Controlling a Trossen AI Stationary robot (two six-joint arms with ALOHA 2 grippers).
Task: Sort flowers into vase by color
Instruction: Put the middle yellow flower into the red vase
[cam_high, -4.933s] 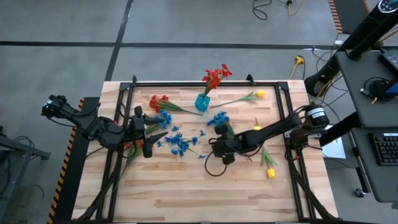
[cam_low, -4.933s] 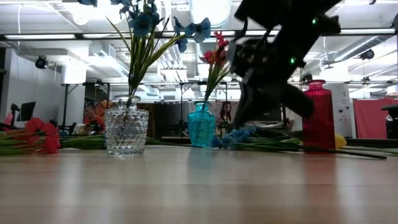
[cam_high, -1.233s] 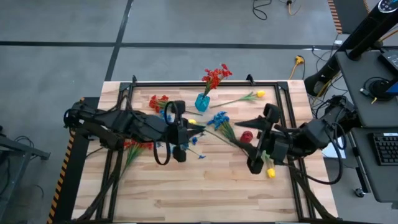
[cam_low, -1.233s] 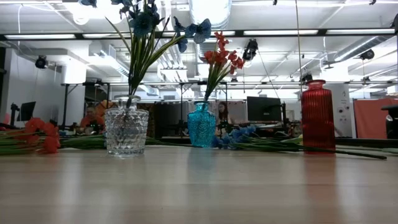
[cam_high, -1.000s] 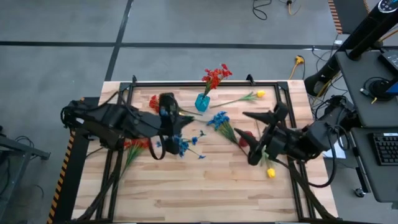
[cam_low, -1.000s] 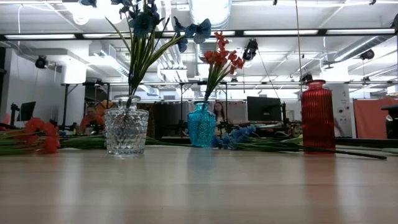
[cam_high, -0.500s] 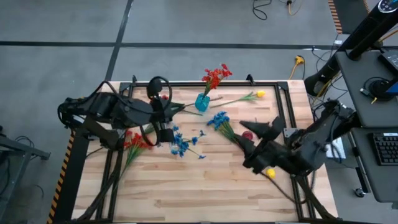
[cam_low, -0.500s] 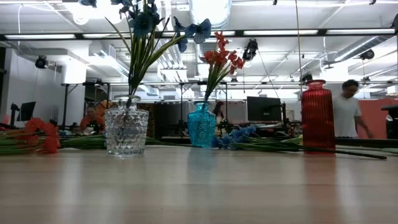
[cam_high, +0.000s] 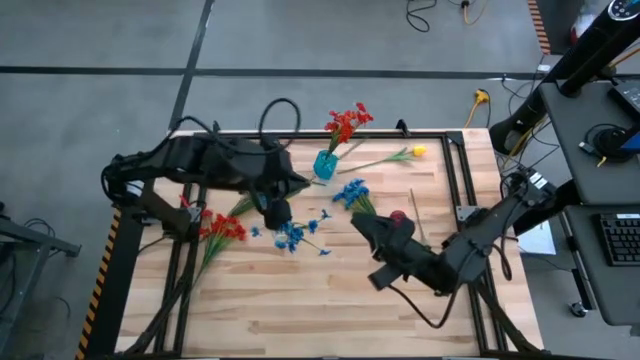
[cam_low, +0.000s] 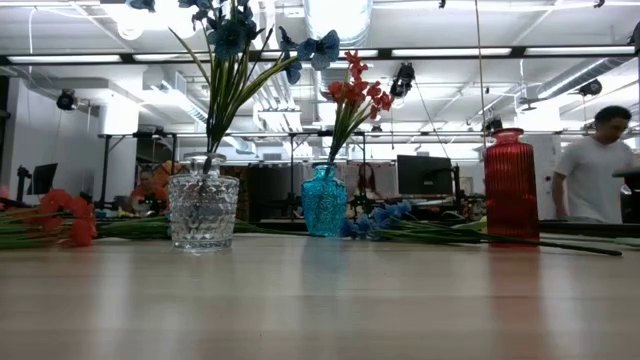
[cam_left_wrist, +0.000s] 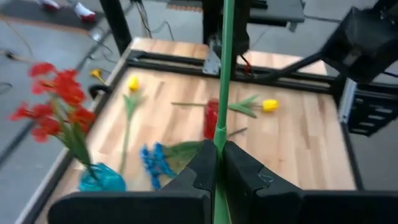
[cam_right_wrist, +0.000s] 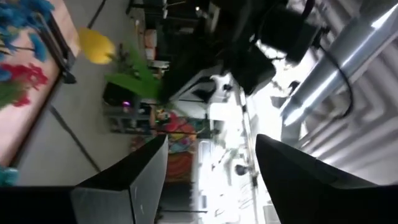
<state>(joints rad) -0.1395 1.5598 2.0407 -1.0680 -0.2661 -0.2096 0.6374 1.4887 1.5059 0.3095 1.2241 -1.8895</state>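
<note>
The stem pinched between the left gripper's fingers runs off both the top and bottom edges of the left wrist view, so its flower head and colour cannot be told. In the high view that gripper's fingertips show, and the stem sticks out past them toward the teal vase. The right gripper shows only as two dark fingers cut by the frame edge, with a blurred yellow flower beyond. In the low view the clear vase's blue flowers are cropped at the top, neither gripper appears, and a person at far right is cut by the edge.
</note>
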